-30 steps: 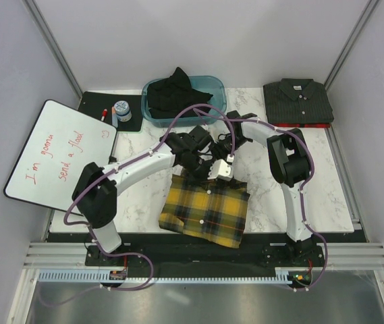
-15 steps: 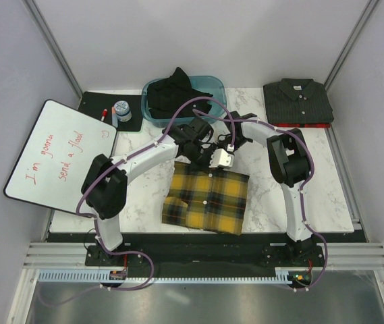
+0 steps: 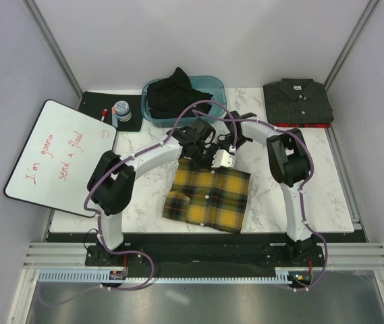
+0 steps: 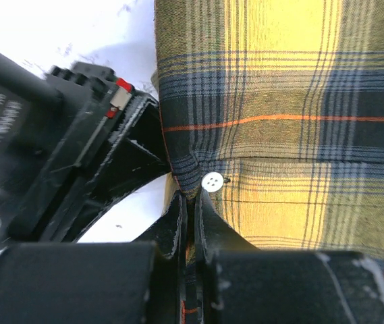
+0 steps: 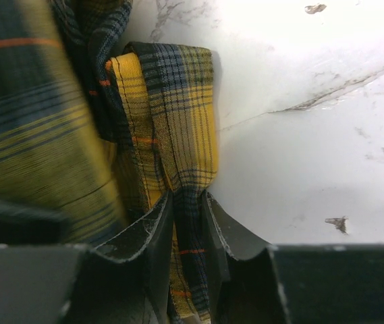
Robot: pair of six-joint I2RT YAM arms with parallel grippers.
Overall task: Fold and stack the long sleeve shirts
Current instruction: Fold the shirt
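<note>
Two pinches are holding the plaid shirt (image 3: pixel 207 198) by its far edge: left fingers (image 4: pixel 212 226) are clamping right down on fabric just beside a white button (image 4: pixel 212 181), and right fingers (image 5: pixel 150 233) are gripping a narrow folded strip, gap only cloth-thick. Fabric is reading as light, limp and grippy, so I'm judging edge pinches right, expecting sag between them. It's lying folded mid-tabletop (image 3: pixel 144 196) near the bases, button line running far-to-near, slightly skewed, outline near square.
</note>
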